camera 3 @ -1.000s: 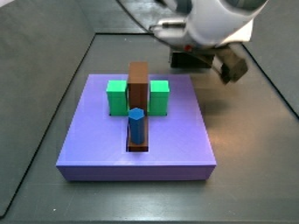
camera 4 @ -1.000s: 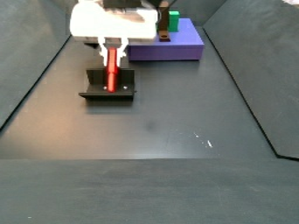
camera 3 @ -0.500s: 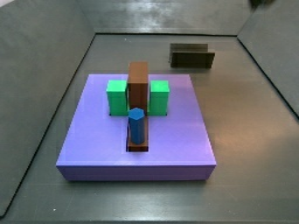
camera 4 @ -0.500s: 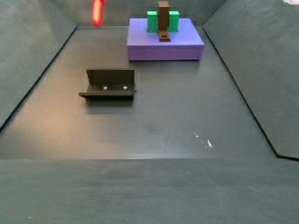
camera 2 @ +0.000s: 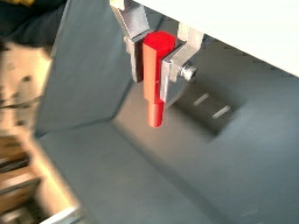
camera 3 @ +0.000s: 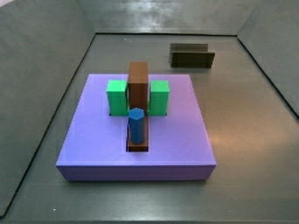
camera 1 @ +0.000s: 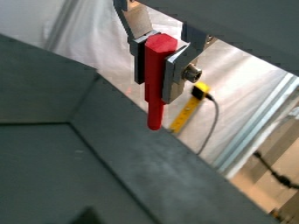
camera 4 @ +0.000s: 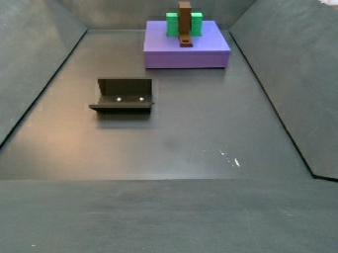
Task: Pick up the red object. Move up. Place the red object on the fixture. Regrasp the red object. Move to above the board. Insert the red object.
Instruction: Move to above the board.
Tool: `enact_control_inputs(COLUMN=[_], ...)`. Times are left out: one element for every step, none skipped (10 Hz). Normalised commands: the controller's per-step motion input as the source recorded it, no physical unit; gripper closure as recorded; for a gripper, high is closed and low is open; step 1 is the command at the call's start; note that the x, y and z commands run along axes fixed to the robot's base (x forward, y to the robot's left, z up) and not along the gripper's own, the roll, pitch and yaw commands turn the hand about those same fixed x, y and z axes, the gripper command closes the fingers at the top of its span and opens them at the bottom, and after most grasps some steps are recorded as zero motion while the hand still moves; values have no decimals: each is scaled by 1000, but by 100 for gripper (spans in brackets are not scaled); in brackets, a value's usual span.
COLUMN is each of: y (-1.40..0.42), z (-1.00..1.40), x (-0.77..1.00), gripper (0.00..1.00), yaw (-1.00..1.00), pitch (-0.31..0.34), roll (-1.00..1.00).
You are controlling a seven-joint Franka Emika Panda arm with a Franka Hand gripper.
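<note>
Gripper: the gripper [camera 1: 160, 54] showed only in both wrist views [camera 2: 156, 51]; it was out of frame in both side views, so its place over the floor could not be told.
Grip: its two silver fingers [camera 1: 139, 48] were closed against the upper part of the red peg [camera 1: 156, 79], one on each side, with no gap between pad and peg.
Red peg: it hung lengthwise from between the fingers, most of its length reaching past the fingertips toward the dark floor; it also showed in a wrist view [camera 2: 155, 77] with its free end clear of any surface.
Fixture: the dark bracket [camera 3: 191, 56] stood alone on the floor, beyond the far edge of the board in a side view and near the middle left of the floor in a side view [camera 4: 123, 96], with nothing resting on it.
Board: the purple slab [camera 3: 93, 144] carried two green blocks [camera 3: 117, 97], a brown bar [camera 3: 139, 83] and an upright blue peg [camera 3: 136, 125]; it also showed at the far end of the floor [camera 4: 165, 54].
Change from half a second earlier: the red peg's lower end, then visible at the top edge of a side view, had left that view.
Change from a second earlier: the gripper had then been down at the fixture with the peg; the fixture now stood bare, and the board had not moved.
</note>
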Motion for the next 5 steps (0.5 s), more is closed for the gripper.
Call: enact_control_inputs(y=[-1400,-1400,-1400,-1400,-676], z=[275,243,262,265,128], x=[-923,-927,-900,-942,-481], gripper=[100,100,100,100,100], yaw=[-42,-32,-26,-13,-1], pitch=[111,116,122,122,115], roll=[-1000,-1000,-1000,-1000,-1000])
